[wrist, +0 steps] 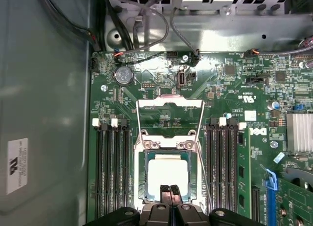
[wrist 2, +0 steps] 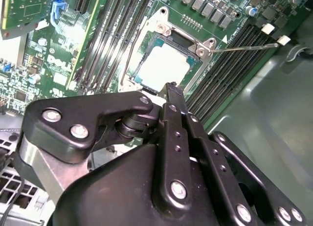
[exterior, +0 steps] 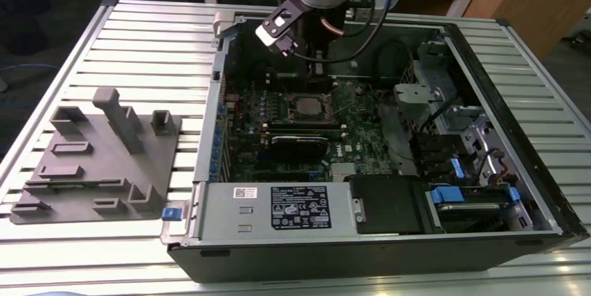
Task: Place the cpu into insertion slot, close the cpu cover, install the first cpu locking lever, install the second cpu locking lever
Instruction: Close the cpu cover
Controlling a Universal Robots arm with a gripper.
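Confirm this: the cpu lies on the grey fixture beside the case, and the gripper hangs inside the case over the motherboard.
Wrong on the cpu: the first wrist view shows it seated in the insertion slot, not on the grey fixture. The gripper does hang inside the case over the motherboard.

Exterior view: even overhead room light, slatted table (exterior: 138, 40) bright, inside of the case (exterior: 369, 261) dim below the arm. In both wrist views the cpu (wrist: 166, 173), just ahead of the gripper (wrist: 169, 192), blows out to white glare. Gripper body nearest the lens is dark and soft, with small highlights on its bolts. Board (wrist: 230, 89) beyond the gripper evenly lit, with a glare patch by the coin cell (wrist: 123, 75).
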